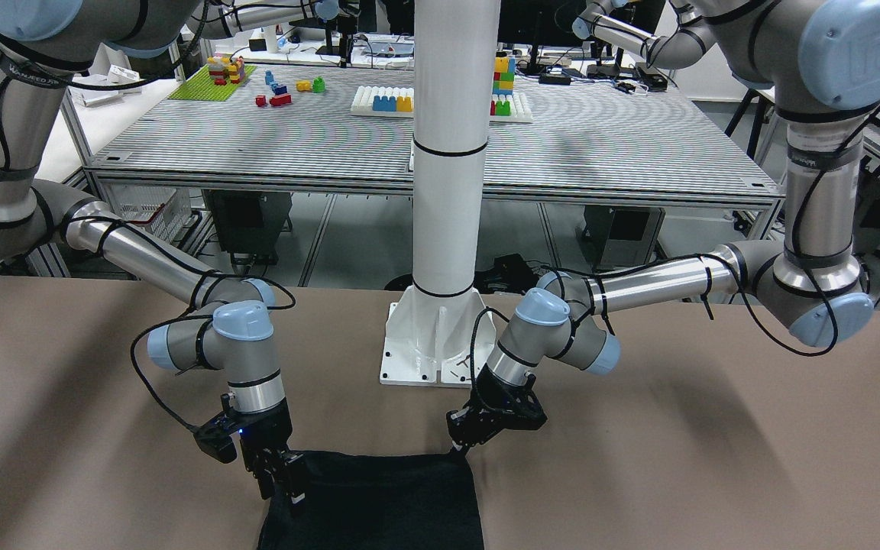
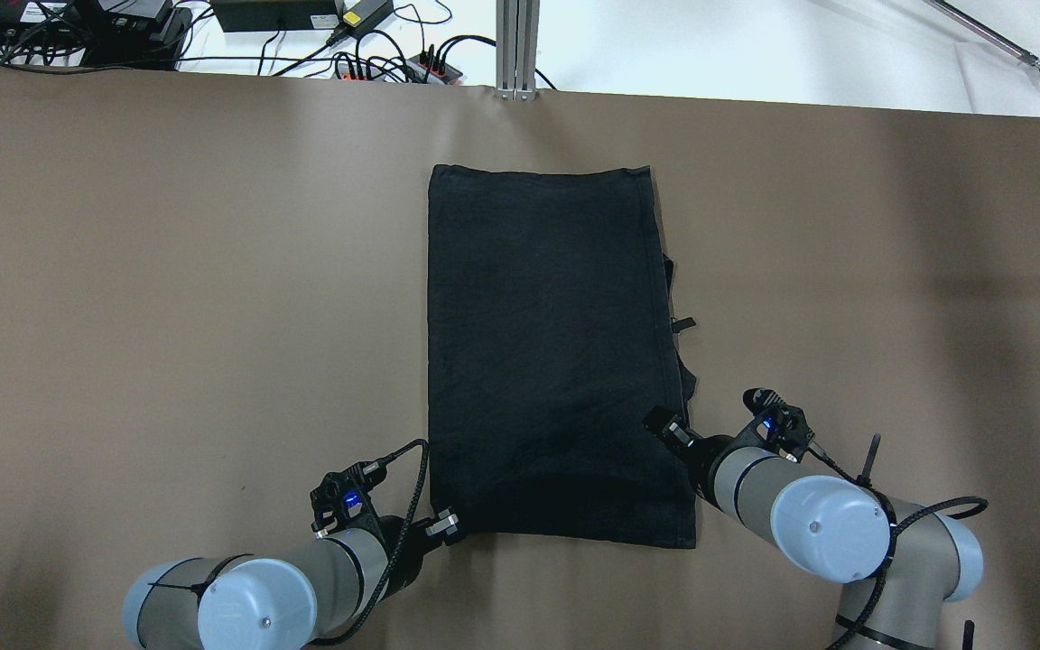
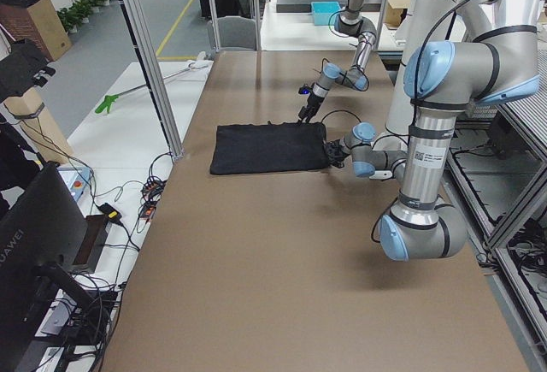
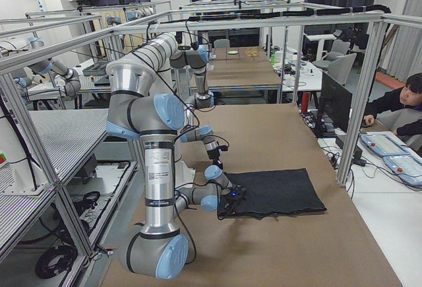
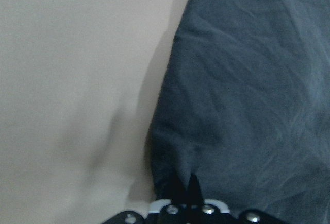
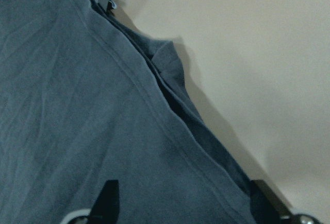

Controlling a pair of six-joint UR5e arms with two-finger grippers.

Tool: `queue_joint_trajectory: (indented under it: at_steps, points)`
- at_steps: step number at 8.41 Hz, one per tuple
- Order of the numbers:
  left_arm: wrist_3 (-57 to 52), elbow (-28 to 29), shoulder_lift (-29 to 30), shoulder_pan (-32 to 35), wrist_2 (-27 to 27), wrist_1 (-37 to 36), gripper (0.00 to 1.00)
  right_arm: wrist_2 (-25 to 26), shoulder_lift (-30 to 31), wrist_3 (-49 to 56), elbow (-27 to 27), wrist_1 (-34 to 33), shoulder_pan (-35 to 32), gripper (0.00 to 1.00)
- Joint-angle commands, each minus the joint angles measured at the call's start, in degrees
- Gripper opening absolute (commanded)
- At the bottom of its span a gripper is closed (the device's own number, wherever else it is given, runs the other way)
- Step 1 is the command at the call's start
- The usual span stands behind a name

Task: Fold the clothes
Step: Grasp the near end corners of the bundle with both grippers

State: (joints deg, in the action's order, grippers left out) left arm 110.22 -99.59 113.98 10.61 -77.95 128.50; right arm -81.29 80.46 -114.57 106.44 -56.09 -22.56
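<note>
A black garment (image 2: 556,352) lies flat on the brown table as a folded rectangle, long side running away from me. My left gripper (image 2: 450,524) is at its near left corner; in the left wrist view (image 5: 185,185) the fingers are shut on a puckered bit of the cloth's edge. My right gripper (image 2: 664,424) is low over the garment's right edge near the near corner. In the right wrist view (image 6: 183,189) its two fingers stand wide apart over the layered hem, holding nothing. The front view shows the garment (image 1: 379,504), the left gripper (image 1: 458,449) and the right gripper (image 1: 285,481).
A small strap (image 2: 682,323) sticks out from the garment's right edge. The white pillar base (image 1: 428,344) stands between the arms at my side of the table. Cables and power strips (image 2: 376,63) lie beyond the far edge. A seated operator (image 4: 402,102) is past the far side.
</note>
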Motion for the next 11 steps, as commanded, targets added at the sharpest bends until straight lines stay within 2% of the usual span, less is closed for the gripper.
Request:
queue_joint_trajectory:
  at_steps: [1, 5, 7, 8, 11]
  points:
    - [-0.1, 0.3, -0.1, 0.0, 0.2, 0.0, 0.00, 2.3, -0.1, 0.5, -1.6, -0.1, 2.9, 0.90]
    - [-0.3, 0.3, -0.2, -0.1, 0.2, 0.0, 0.00, 6.4, -2.8, -0.3, -3.3, -0.7, 5.1, 0.84]
    - [-0.3, 0.3, -0.2, 0.0, 0.2, 0.1, 0.00, 8.5, -4.4, -0.6, -3.5, -0.8, 5.9, 0.77]
    - [-0.3, 0.3, -0.2, 0.0, 0.2, 0.1, 0.00, 8.7, -4.4, -0.7, -3.5, -0.7, 5.9, 0.70]
    - [-0.4, 0.3, -0.2, 0.0, 0.2, 0.1, 0.00, 8.7, -4.4, -2.0, -3.1, 0.0, 5.9, 0.33]
